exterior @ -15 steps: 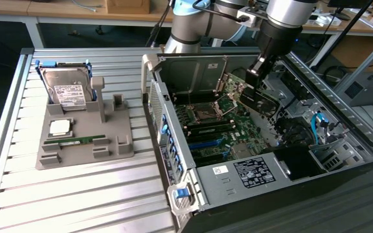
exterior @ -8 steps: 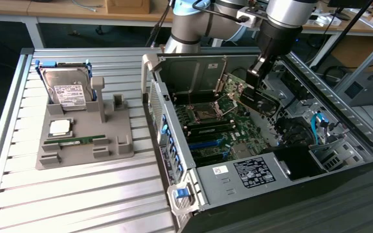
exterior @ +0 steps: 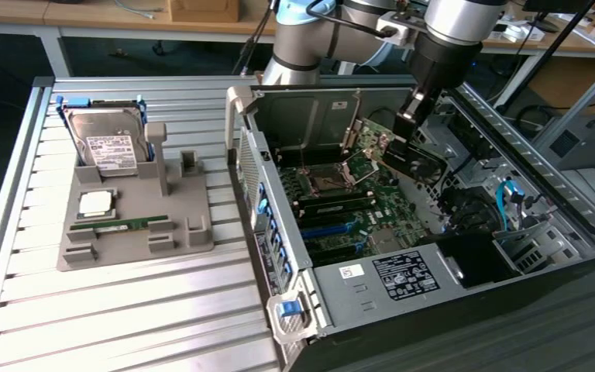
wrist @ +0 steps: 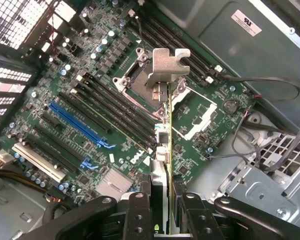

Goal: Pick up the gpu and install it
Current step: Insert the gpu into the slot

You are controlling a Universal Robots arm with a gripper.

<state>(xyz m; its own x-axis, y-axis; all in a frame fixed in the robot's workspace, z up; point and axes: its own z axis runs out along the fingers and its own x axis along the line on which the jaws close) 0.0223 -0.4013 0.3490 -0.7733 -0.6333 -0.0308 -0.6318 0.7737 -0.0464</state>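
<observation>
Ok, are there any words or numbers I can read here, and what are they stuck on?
None can be read.
White label on the hard drive: print too small.
Black label on the silver cover: white print, too small.
Small white sticker beside it: too small.
White sticker on the case wall: red mark, blurred.

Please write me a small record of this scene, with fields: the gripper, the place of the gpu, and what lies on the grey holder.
gripper: shut on the gpu
gpu position: held edge-on inside the open computer case, over the motherboard, not yet in a slot
grey holder: beside the case, on the exterior view's left
on the holder: hard drive, processor chip, memory stick
</observation>
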